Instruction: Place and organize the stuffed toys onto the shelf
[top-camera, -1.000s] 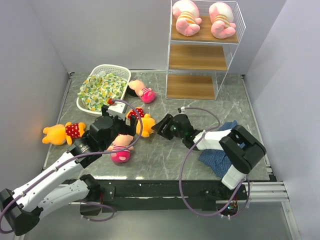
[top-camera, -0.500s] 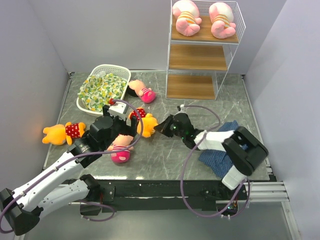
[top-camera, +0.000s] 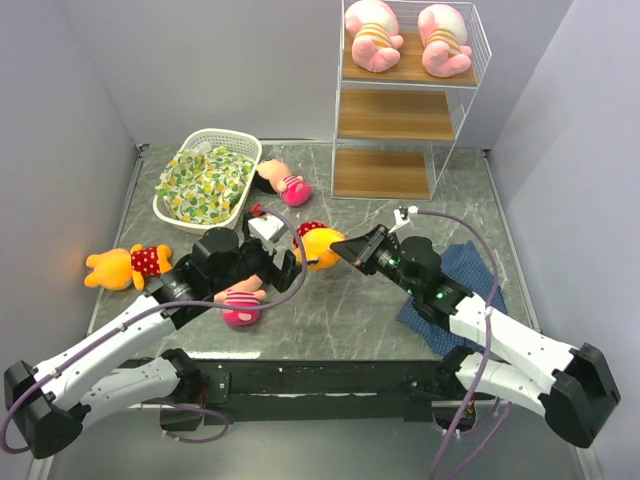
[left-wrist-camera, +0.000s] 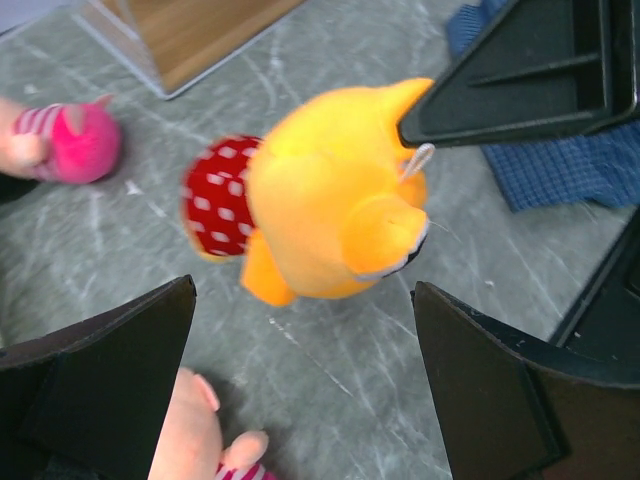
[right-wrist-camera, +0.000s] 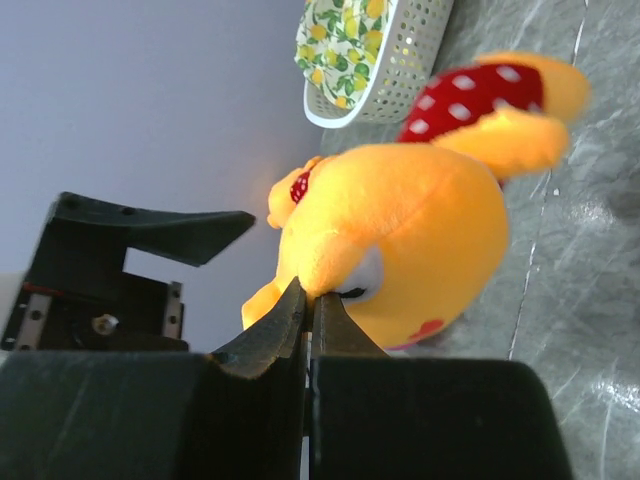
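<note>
My right gripper (top-camera: 343, 246) (right-wrist-camera: 308, 296) is shut on the edge of the head of an orange bear (top-camera: 318, 248) (right-wrist-camera: 420, 230) (left-wrist-camera: 330, 215) in a red dotted shirt, mid-table. Just left of that bear, my left gripper (top-camera: 283, 262) (left-wrist-camera: 300, 400) stands open and holds nothing. A pink doll (top-camera: 240, 302) (left-wrist-camera: 190, 440) lies under the left arm. A second bear (top-camera: 125, 265) lies far left, and a second doll (top-camera: 283, 182) (left-wrist-camera: 70, 140) lies near the basket. Two pink piglets (top-camera: 373, 35) (top-camera: 443, 40) sit on the top board of the shelf (top-camera: 400, 115).
A white lattice basket (top-camera: 237, 143) (right-wrist-camera: 395, 75) holding green-yellow cloth (top-camera: 203, 182) stands at the back left. Blue plaid cloth (top-camera: 462, 268) (left-wrist-camera: 560, 170) lies under the right arm. The shelf's middle and bottom boards carry nothing. Grey walls close both sides.
The right gripper has shut on the bear's head and drawn the bear to the right. The right arm has swung out to the right. The left gripper followed rightward, still open.
</note>
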